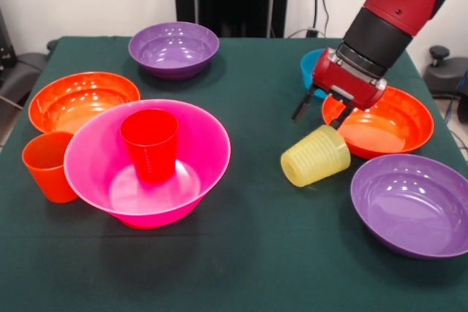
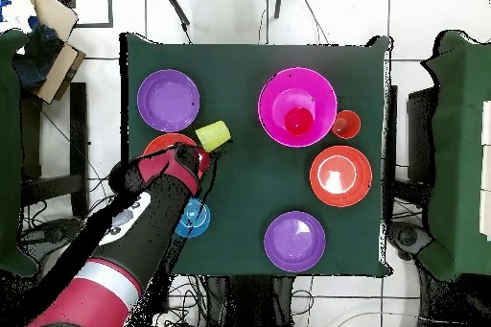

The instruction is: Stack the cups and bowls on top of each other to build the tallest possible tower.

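The tower [image 1: 147,162] stands at its first stage: the big pink bowl [image 1: 191,131] on the green counter [image 1: 248,253] with the red cup [image 1: 150,144] upright inside it. All positions below are taken from that pink bowl.

The orange cup [image 1: 48,166] stands upright, touching or just beside its wall on the side away from the arm. One wide orange bowl [image 1: 82,99] sits just behind that cup. One purple bowl [image 1: 174,48] lies well apart toward the far edge.

The yellow cup [image 1: 316,156] lies on its side, apart from the pink bowl on the arm's side. The gripper [image 1: 320,112] hangs just above it, jaws spread and holding nothing. Behind it sit the second wide orange bowl [image 1: 395,123] and the small blue bowl [image 1: 311,69]; the second purple bowl [image 1: 414,202] is nearer the camera.

Judgement: the step in hand is picking up the yellow cup. The next move calls for lowering onto the tipped cup, closing across its ribbed wall, and righting it before stacking.
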Motion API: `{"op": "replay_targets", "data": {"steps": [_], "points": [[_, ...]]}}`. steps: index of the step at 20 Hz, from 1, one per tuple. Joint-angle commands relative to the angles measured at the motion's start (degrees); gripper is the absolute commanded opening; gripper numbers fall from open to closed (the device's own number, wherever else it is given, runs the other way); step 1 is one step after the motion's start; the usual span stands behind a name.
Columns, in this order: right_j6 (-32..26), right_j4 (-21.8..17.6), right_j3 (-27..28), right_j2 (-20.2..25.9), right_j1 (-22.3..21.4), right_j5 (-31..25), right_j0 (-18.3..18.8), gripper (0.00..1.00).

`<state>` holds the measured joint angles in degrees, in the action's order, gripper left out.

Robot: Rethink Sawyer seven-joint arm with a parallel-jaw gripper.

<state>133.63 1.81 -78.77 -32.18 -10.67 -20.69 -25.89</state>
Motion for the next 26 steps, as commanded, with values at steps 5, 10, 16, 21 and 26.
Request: {"op": "replay_targets", "data": {"steps": [5,10,16,21,26], "points": [[13.02,4.96,0.54,0.57,4.06,3.15,-0.82,1.0],[12.9,6.37,1.21,-0.54,5.04,3.7,-1.49,1.0],[11.17,6.95,2.39,-0.8,5.82,6.67,-0.92,1.0],[8.63,5.82,4.13,0.01,6.22,12.98,-0.16,1.0],[8.02,6.49,4.67,-0.12,6.6,14.18,-0.23,1.0]]}}
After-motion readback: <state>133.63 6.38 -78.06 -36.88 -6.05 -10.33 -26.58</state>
